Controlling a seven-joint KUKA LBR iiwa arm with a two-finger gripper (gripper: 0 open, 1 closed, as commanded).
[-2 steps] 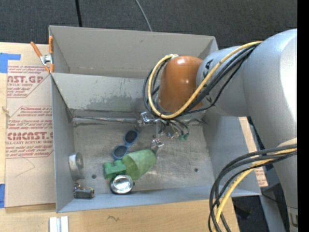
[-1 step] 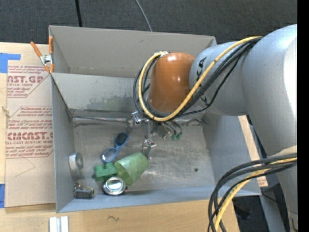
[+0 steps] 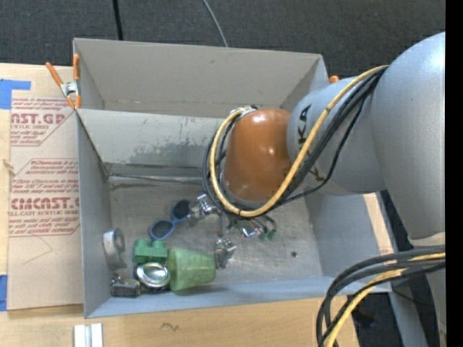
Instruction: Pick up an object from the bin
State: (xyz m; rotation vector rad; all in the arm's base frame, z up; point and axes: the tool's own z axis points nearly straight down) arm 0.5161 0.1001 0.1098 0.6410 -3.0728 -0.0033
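1. Pale green cup (image 3: 191, 270): lies on its side near the front wall of the bin (image 3: 94, 194), left of centre. It is nearest the pincer, so probably the pick.
2. Pincer (image 3: 225, 252): low over the bin floor, just beside the cup's right end. Apart or together: cannot tell. No object seen in it.
3. Neighbours: silvery round cap (image 3: 153, 273) and green block (image 3: 150, 251) at the cup's left, blue goggle-shaped piece (image 3: 169, 220) behind.
4. Step: approach, no grasp yet. Next move: shift left, straddle the cup, clamp, lift. The rounded body may roll.
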